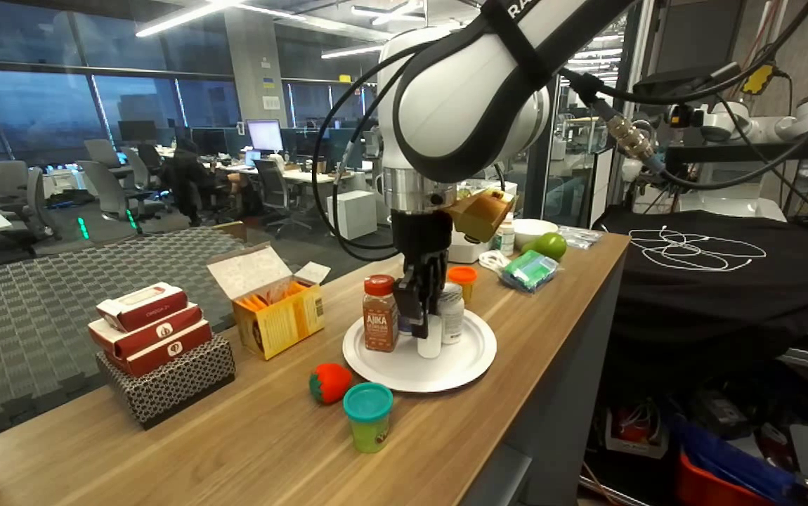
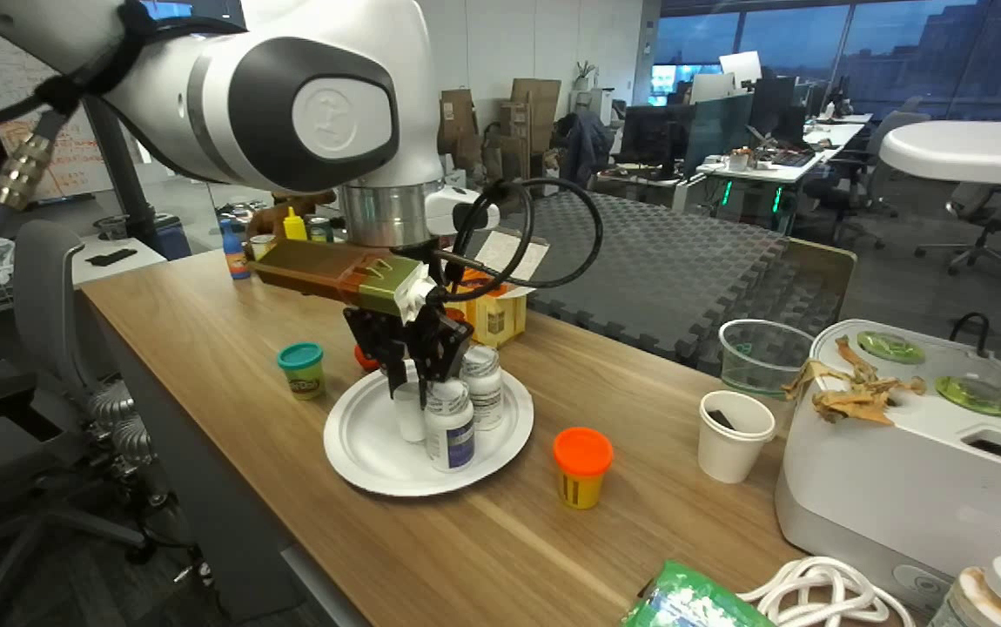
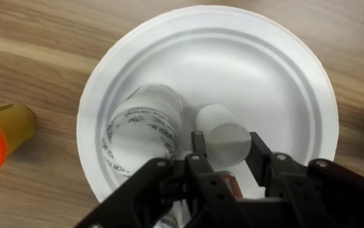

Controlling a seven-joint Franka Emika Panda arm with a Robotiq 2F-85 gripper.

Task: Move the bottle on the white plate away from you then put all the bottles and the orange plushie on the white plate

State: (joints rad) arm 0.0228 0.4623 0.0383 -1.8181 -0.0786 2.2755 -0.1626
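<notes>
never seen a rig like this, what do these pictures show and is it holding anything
The machine is a robot arm ending in a black two-fingered gripper. Two pictures come from cameras standing outside the robot; the close one, looking down, is from a camera on its wrist. On the wooden table is a white plate bearing a red-capped spice bottle and two labelled white bottles. Near it are a strawberry-like toy, a teal-lidded tub and an orange-lidded tub. The gripper is closed on a small plain white bottle.

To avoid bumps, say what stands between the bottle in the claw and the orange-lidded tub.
In the wrist view, a larger white bottle stands there, on the white plate.
</notes>
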